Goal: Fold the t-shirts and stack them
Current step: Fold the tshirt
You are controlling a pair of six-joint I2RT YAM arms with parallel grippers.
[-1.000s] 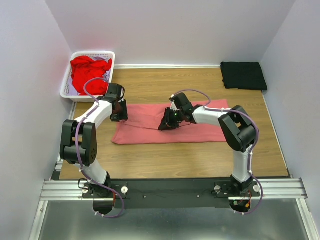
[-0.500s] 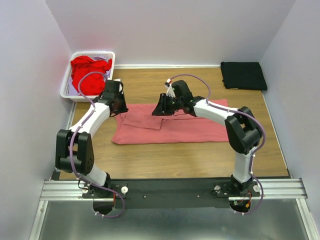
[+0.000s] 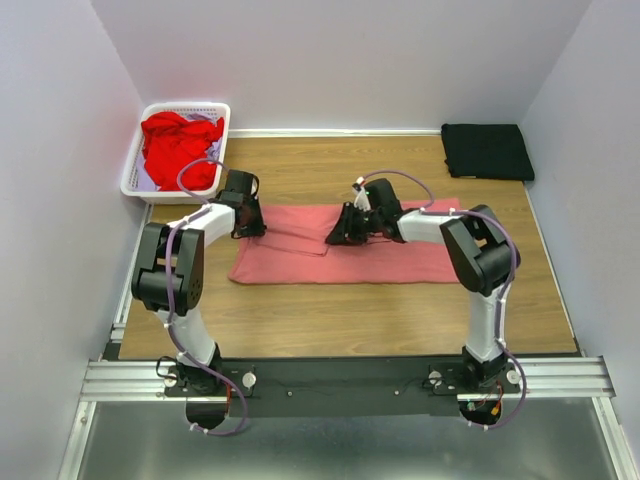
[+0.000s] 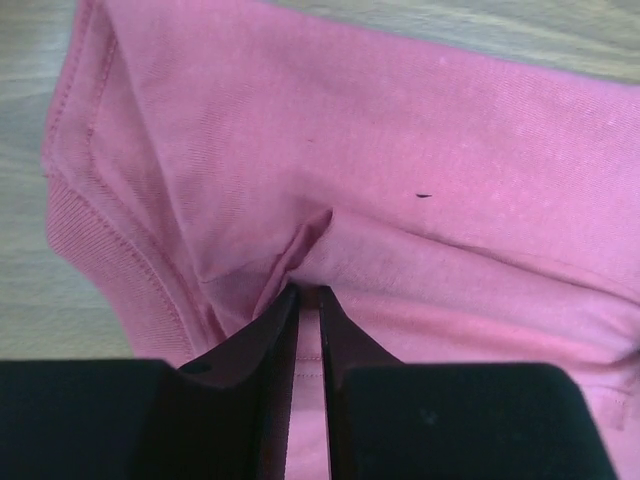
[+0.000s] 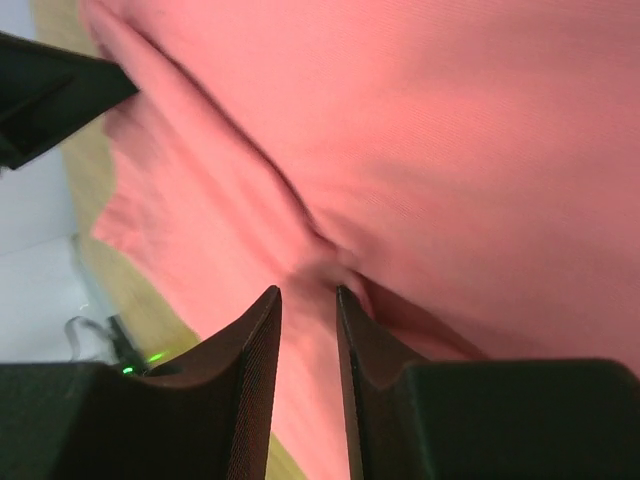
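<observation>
Our left end effector (image 3: 250, 218) (image 4: 308, 292) is low on the counter (image 3: 350, 320), its fingers drawn almost together on a thin raised ridge of the pink t-shirt (image 3: 400, 255) (image 4: 450, 130). The pinch sits at the shirt's 10 o'clock corner in the top view. In the left wrist view a ribbed edge runs along the cloth at 9 o'clock.

Our right end effector (image 3: 345, 232) (image 5: 308, 292) rests on the shirt, near the middle. Its fingers stand narrowly apart, with a pucker of blurred fabric at the tips. It is not clamping the cloth.

The pink t-shirt (image 5: 450, 120) lies flat, with its long axis running from 9 to 3 o'clock between the two end effectors and beyond the right one. A small flap is folded over near its 9 o'clock end.

Farther out, at 10 o'clock, a white basket (image 3: 135, 165) holds crumpled red t-shirts (image 3: 175, 145). At 2 o'clock a black folded garment (image 3: 487, 150) lies well apart from the pink one.
</observation>
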